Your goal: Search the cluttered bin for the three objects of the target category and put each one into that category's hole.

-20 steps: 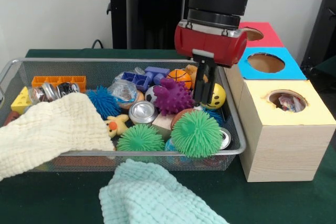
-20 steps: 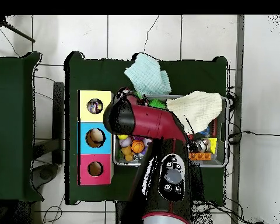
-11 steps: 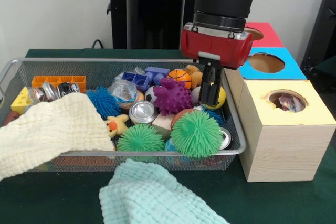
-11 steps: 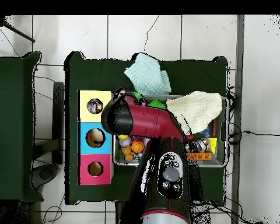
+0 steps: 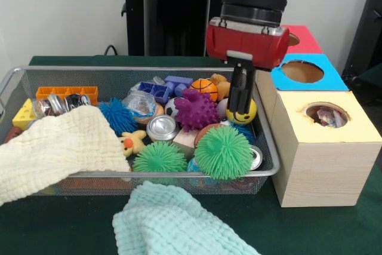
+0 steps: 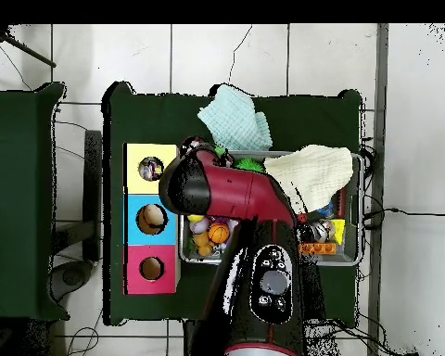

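Note:
My gripper (image 5: 240, 108) hangs in the right end of the wire bin (image 5: 119, 68), shut empty beside the yellow smiley ball (image 5: 245, 116), which sits in the clutter. Beside the ball lie a purple spiky ball (image 5: 196, 110), an orange basketball (image 5: 204, 88) and two green spiky balls (image 5: 222, 152) (image 5: 159, 158). Right of the bin stand the yellow box (image 5: 325, 141), blue box (image 5: 304, 71) and red box (image 5: 298, 37), each with a round hole. In the overhead view the arm (image 6: 226, 190) hides the gripper and the ball.
A cream cloth (image 5: 57, 150) drapes over the bin's left front; a mint cloth (image 5: 179, 222) lies before it. A silver can (image 5: 162, 127), blue bricks (image 5: 161, 89), an orange brick (image 5: 65, 92) and a blue spiky ball (image 5: 116, 116) crowd the bin. Something lies inside the yellow box's hole (image 5: 325, 114).
The gripper shifted right over the yellow smiley ball, dipped slightly, then rose a little. The ball is still partly hidden behind its tips, in about the same place.

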{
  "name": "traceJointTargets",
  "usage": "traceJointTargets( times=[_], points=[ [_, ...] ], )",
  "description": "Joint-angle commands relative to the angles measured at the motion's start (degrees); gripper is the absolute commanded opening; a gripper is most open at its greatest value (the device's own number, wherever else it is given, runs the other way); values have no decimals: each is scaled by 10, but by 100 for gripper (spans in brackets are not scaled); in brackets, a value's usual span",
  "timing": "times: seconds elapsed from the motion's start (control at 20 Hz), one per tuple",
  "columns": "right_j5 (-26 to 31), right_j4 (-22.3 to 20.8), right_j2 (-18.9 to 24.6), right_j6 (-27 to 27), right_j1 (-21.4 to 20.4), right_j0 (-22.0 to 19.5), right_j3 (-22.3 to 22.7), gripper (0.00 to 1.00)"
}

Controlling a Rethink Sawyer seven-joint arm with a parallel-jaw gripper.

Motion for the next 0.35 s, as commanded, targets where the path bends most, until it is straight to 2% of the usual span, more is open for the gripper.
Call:
traceJointTargets(
  times=[0.05, 0.3, 0.35],
  points=[
    [33, -73, 5, -26, -23, 0, 36, 0],
    [76, -96, 17, -49, -45, -12, 24, 0],
    [50, -103, 24, -46, -49, -18, 31, 0]
  ],
)
